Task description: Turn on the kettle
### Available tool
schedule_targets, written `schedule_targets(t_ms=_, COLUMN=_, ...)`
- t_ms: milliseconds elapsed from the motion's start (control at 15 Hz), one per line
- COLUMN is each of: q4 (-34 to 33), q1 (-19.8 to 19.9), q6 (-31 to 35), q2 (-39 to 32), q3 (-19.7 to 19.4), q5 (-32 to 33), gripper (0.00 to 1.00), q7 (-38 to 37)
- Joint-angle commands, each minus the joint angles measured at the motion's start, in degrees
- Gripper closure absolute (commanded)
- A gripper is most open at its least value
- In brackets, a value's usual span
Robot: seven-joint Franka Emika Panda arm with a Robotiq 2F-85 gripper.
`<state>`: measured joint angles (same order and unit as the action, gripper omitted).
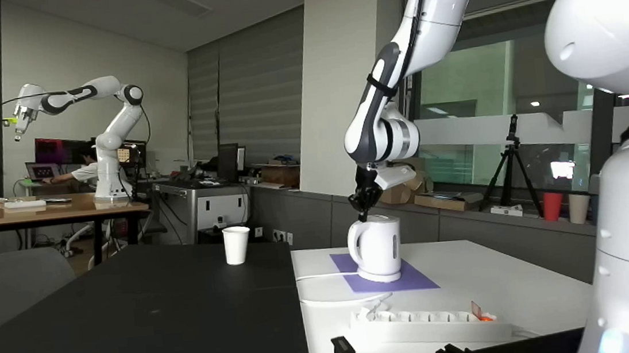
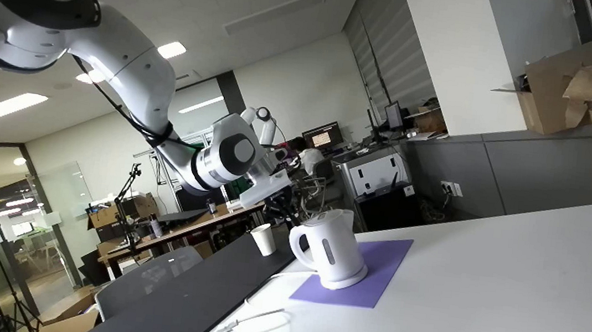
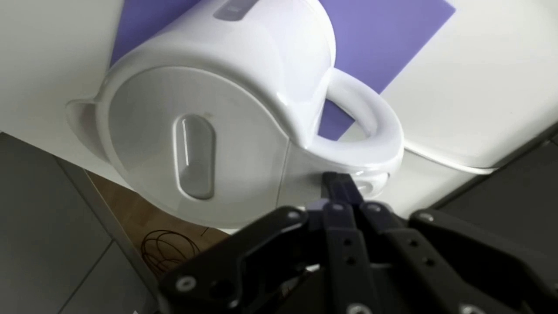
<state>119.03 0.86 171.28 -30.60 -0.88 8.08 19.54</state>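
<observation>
the white electric kettle (image 1: 386,246) stands upright on a purple mat (image 2: 389,256) on the white table (image 2: 483,287), its loop handle (image 3: 386,120) turned toward the black table (image 1: 190,327). the gripper (image 3: 342,178) points down with its fingers (image 3: 340,235) pressed together, the tips over the top of the handle, beside the lid (image 3: 237,131); whether they touch the kettle is hard to tell. a white paper cup (image 1: 236,246) stands upright on the black table, well apart from the kettle, and a white power strip (image 1: 430,329) lies near the mat.
</observation>
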Motion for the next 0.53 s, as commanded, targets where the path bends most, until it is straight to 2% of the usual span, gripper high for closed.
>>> schedule_targets(t_ms=0, q4=-1.54, q1=-2.88, q6=0.27, q2=-0.98, q3=-4.35, q5=4.26, gripper=1.00, q7=-3.77)
schedule_targets(t_ms=200, q4=-1.84, q1=-3.69, q6=0.12, q2=-0.85, q3=-5.40, q5=5.35, gripper=1.00, q7=-4.64)
schedule_targets(t_ms=467, q4=-1.78, q1=-2.88, q6=0.35, q2=0.96, q3=-3.95, q5=4.55, gripper=1.00, q7=-4.37)
